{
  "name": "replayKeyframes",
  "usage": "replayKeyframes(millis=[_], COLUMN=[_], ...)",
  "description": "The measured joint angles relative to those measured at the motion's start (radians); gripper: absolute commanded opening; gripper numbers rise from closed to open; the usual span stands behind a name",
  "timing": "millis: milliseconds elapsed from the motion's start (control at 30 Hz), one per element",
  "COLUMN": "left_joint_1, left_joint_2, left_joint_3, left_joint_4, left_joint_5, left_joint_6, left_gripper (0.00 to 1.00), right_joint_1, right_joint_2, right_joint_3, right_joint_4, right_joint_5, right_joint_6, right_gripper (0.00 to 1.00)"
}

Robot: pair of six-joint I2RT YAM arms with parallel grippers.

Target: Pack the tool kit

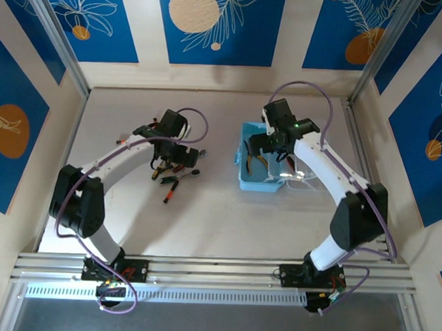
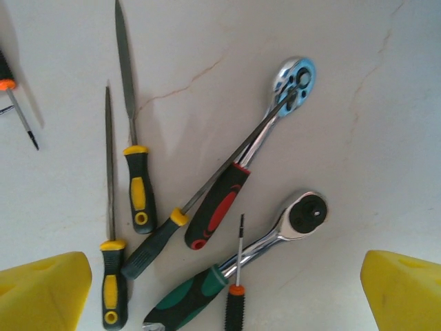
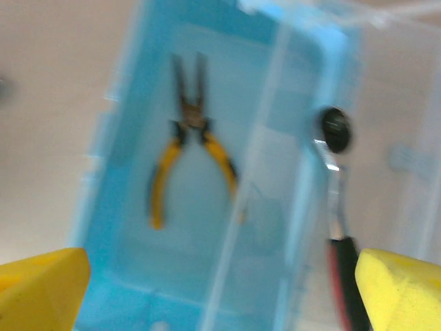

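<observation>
Steel ratchet [image 2: 262,243] looks heavy, stiff and slick; grasp its green handle [image 2: 187,298]. Both the left gripper [image 2: 222,293] and right gripper [image 3: 220,289] gape, empty.

The pale table [image 1: 218,225] bears a light-blue case [image 1: 261,185] and scattered hand tools [image 1: 177,175].

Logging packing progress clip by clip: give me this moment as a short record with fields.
case: light blue, open, on the table
inside case: yellow-handled pliers, lying flat
right end effector: open, above the pliers, empty
on table: red-handled ratchet, green-handled ratchet, files, small screwdrivers
left end effector: open, empty, above those tools
unclear: another ratchet at the case's edge, blurred
</observation>
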Motion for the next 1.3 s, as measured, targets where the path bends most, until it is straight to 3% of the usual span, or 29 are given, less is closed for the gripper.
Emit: replayKeyframes(millis=[200, 467, 933, 1300], left_joint_1=[-0.002, 0.004, 0.102, 0.108], left_joint_2=[0.066, 0.139, 0.235, 0.325], left_joint_3=[0.000, -0.004, 0.040, 0.124], left_joint_4=[-0.030, -0.049, -0.017, 0.007], left_joint_5=[-0.041, -0.081, -0.084, -0.057], left_joint_6=[0.024, 0.010, -0.006, -0.006], left_gripper=[0.80, 0.61, 0.39, 0.33], right_joint_1=[0.035, 0.037, 0.037, 0.037], right_joint_2=[-0.083, -0.073, -0.047, -0.034], right_joint_3=[-0.040, -0.065, -0.065, -0.065], right_joint_4=[0.079, 0.091, 0.113, 0.112], right_joint_5=[-0.179, -0.230, -0.247, -0.257], right_joint_6=[-0.014, -0.014, -0.014, -0.014], right_gripper=[0.99, 0.99, 0.99, 0.99])
